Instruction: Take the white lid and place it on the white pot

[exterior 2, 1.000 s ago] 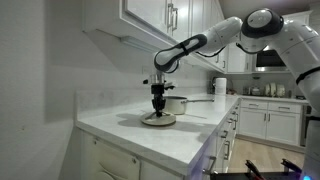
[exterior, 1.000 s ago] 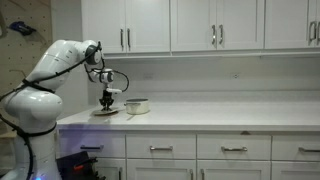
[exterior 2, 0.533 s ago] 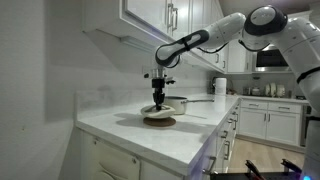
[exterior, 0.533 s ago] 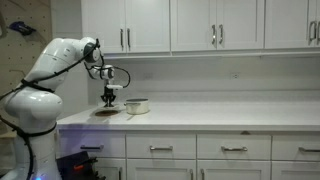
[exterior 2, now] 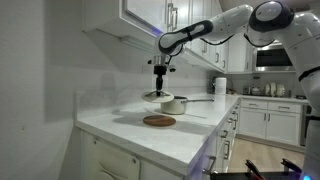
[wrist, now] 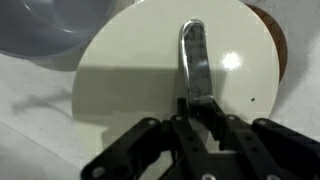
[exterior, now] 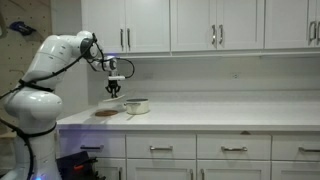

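My gripper [exterior: 113,88] is shut on the metal handle [wrist: 195,55] of the white lid [wrist: 150,80] and holds it in the air. In both exterior views the white lid [exterior 2: 157,96] hangs under the gripper [exterior 2: 160,86], above the counter and just beside the white pot [exterior: 137,105]. The pot [exterior 2: 174,104] stands open on the counter. In the wrist view the lid fills the middle and my fingertips [wrist: 197,108] pinch the handle's near end.
A flat brown round disc [exterior 2: 159,121] lies on the white counter [exterior 2: 120,125] below and in front of the lid; it also shows in an exterior view [exterior: 106,113] and at the wrist view's edge [wrist: 281,40]. Upper cabinets [exterior: 170,25] hang above. A backsplash wall stands behind the pot.
The gripper has risen with the white lid, lifting it off the brown disc to about pot-rim height or higher. The pot and the disc have not moved.
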### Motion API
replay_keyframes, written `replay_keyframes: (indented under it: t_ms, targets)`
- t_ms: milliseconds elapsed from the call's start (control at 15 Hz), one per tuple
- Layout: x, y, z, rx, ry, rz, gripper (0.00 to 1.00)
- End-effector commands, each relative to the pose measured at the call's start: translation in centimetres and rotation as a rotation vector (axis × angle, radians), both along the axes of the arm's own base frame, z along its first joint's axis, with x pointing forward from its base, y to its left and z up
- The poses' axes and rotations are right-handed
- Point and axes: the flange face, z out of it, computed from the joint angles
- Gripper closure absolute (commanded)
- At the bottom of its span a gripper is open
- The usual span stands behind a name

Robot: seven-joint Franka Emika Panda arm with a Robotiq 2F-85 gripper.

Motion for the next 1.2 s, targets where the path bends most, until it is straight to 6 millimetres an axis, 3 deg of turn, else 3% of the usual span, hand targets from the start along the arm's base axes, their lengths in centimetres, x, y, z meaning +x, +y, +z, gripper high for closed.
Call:
replay_keyframes:
  t_ms: [0, 400, 1133]
  targets:
    - [1.5, -0.7, 3.4, 0.01, -0.04, -0.133, 0.94]
    - [4.3, -2.7, 5.3, 0.013, -0.092, -0.337, 0.94]
    - [7.7, -6.7, 6.5, 0.048, -0.107, -0.642, 0.94]
